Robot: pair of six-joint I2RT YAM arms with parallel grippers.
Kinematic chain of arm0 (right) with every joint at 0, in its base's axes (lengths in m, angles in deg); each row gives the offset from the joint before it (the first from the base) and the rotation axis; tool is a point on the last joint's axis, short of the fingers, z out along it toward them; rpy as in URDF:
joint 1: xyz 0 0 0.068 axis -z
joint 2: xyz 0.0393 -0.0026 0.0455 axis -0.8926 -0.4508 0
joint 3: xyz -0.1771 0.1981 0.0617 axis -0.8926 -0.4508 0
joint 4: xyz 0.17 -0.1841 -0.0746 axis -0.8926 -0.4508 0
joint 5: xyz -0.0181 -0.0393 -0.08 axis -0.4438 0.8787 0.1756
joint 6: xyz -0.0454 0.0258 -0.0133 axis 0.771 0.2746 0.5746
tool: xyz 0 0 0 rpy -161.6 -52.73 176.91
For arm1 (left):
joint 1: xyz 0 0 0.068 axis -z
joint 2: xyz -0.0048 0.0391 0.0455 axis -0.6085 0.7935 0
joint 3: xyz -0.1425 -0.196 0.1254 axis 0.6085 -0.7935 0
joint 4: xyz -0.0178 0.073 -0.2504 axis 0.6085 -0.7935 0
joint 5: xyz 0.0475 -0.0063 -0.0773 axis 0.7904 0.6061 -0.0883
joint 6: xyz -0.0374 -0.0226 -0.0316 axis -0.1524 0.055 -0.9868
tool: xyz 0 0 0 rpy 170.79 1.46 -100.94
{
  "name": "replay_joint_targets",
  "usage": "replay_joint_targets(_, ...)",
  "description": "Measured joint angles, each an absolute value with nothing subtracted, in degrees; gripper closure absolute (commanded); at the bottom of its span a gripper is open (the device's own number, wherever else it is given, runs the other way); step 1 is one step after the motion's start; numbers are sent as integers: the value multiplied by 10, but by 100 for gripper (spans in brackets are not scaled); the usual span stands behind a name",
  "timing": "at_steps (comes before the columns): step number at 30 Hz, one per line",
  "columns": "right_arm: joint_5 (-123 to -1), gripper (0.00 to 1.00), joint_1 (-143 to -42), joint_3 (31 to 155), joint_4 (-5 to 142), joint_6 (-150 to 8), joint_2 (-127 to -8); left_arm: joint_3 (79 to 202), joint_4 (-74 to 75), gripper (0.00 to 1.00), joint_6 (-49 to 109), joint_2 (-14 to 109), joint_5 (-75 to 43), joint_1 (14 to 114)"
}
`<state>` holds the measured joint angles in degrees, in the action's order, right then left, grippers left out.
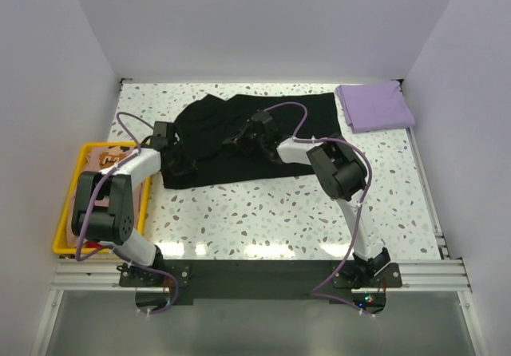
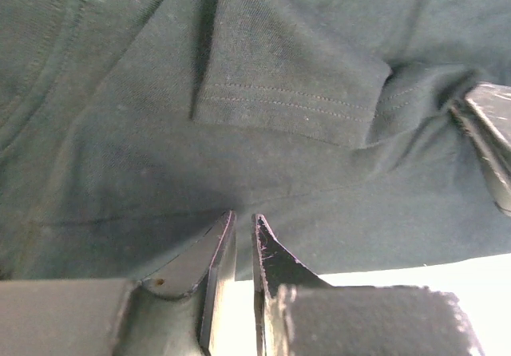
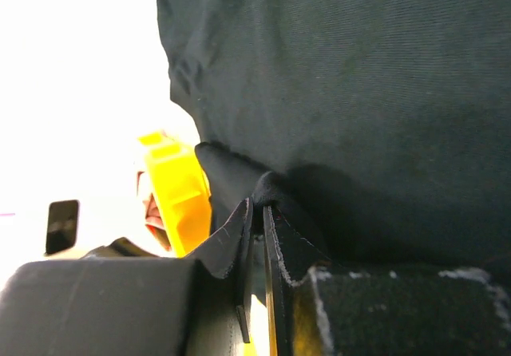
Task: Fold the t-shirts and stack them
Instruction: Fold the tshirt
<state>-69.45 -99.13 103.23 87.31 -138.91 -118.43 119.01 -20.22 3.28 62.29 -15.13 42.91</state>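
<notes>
The large black t-shirt (image 1: 207, 168) lies spread and rumpled across the middle of the table. My left gripper (image 1: 165, 130) is at its left part. In the left wrist view the left gripper (image 2: 243, 217) has its jaws a narrow slit apart, with the tips at the black t-shirt (image 2: 279, 92) near its hem; whether cloth is pinched does not show. My right gripper (image 1: 243, 136) is over the shirt's middle. The right gripper (image 3: 263, 204) is shut on a raised fold of the black t-shirt (image 3: 359, 92). A folded lavender t-shirt (image 1: 375, 106) lies at the back right. The peach t-shirt (image 1: 104, 160) lies in the tray.
A yellow plastic tray (image 1: 64, 212) stands at the table's left edge, partly under my left arm; the yellow tray (image 3: 180, 192) also shows in the right wrist view. White walls close in the back and both sides. Purple cables loop over both arms.
</notes>
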Motion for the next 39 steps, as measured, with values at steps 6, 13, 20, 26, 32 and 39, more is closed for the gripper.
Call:
replay_joint_targets(6,-703,89,-991,1029,892,-1398,-1184,1191,-183,79,28,656,-158,434)
replay_joint_targets(13,-705,74,-991,1017,906,-1400,-1184,1227,-174,78,18,699,-162,435)
replay_joint_targets(20,-705,60,-988,996,910,-1384,-1184,1264,-171,77,7,729,-162,435)
replay_joint_targets(26,-698,59,-992,991,874,-1327,-1159,1264,-170,74,4,729,-156,435)
replay_joint_targets(32,-684,60,-1007,992,838,-1268,-1121,1292,-175,74,-4,747,-150,435)
replay_joint_targets(39,-670,60,-1019,976,806,-1216,-1097,1370,-175,73,-6,792,-143,435)
